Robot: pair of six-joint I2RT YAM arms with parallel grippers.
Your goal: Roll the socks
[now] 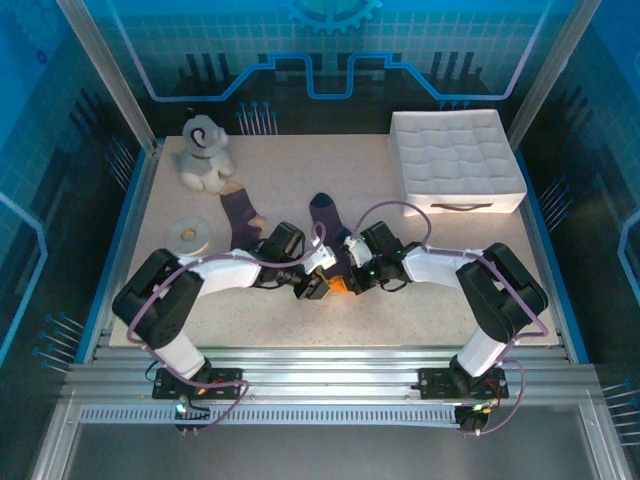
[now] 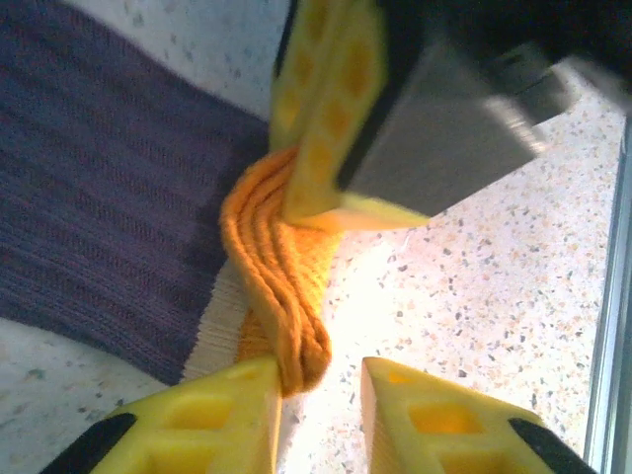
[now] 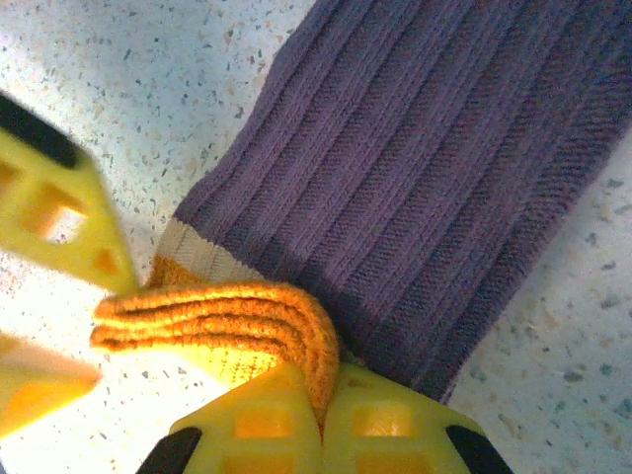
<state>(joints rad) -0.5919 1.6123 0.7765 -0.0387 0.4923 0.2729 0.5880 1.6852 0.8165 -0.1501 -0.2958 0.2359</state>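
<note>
Grippers of both arms meet just in from the near edge of the pale speckled table (image 1: 430,305), about midway between its left and right edges. The right gripper (image 3: 323,380) has its yellow fingers pressed together on the orange cuff (image 3: 227,331) of a dark purple ribbed fabric sock (image 3: 434,168) with a navy toe. The cuff is doubled over into several stacked layers at the pinch. The left gripper (image 2: 318,370) faces it with jaws standing partly apart. The tip of the folded cuff lies against one finger (image 2: 212,420) but is not clamped, and the other finger is clear of it.

From the cuff, the sock's leg lies flat on the table and runs toward the far edge, toe farthest out. Judged progress: the roll is barely started, with only the cuff turned.

Handling, as a judgement: the sock is light, soft and limp. The ribbed knit should give the pads good purchase, not slip. The folded cuff is likely to spring open if let go, so hold is best taken across the whole stack of layers at its edge, one gripper pinning while the other turns.

Further out toward the left edge lie a second dark purple fabric sock (image 1: 240,212) with an orange heel, apart from the first and untouched, and a flat white ring-shaped disc (image 1: 188,235). A grey-white plush toy dog (image 1: 205,150) sits at the far left corner, and a white compartmented fabric box (image 1: 455,165) at the far right corner.
</note>
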